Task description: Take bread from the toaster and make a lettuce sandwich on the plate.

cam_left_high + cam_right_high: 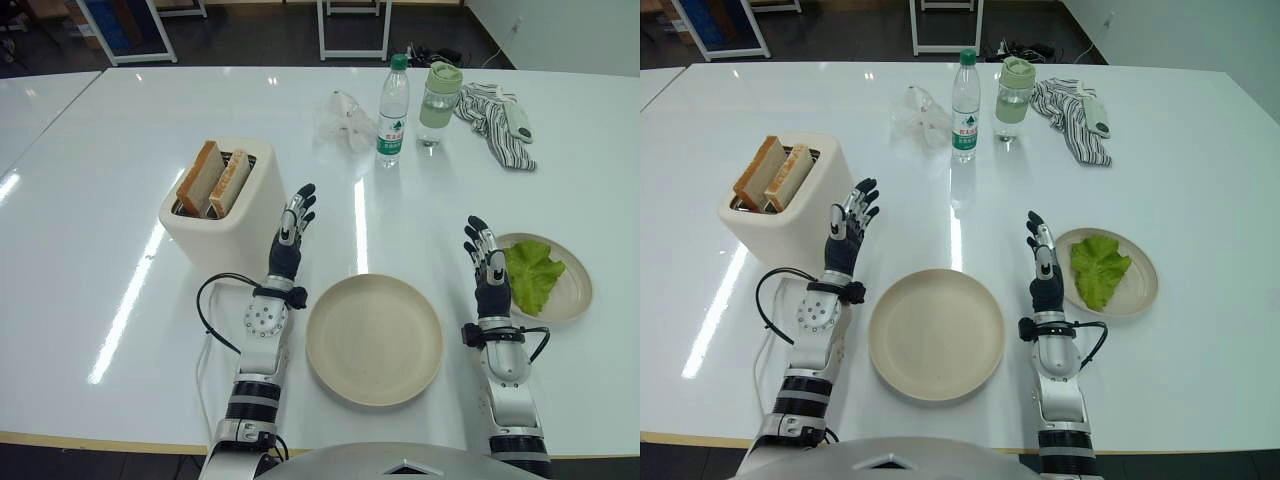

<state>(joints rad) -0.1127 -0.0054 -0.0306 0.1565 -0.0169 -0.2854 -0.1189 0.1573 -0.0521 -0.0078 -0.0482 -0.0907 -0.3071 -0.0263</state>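
The bench [120,130] is carrying a task that looks barely begun. The toaster [225,228] is holding both bread slices [200,178] upright, their lower halves hidden in the slots. The plate [373,340] is lying bare. The lettuce [533,272] is waiting on a smaller dish [578,300]. The left hand [290,235] is hovering beside the toaster and the right hand [488,265] beside the lettuce, both spread and holding nothing.

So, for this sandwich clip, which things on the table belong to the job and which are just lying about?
For the job: cream toaster, two toasted bread slices in its slots, large empty beige plate, green lettuce leaf on the small beige plate.
Lying about: clear water bottle with green cap, pale green lidded cup, striped cloth, crumpled clear plastic bag.
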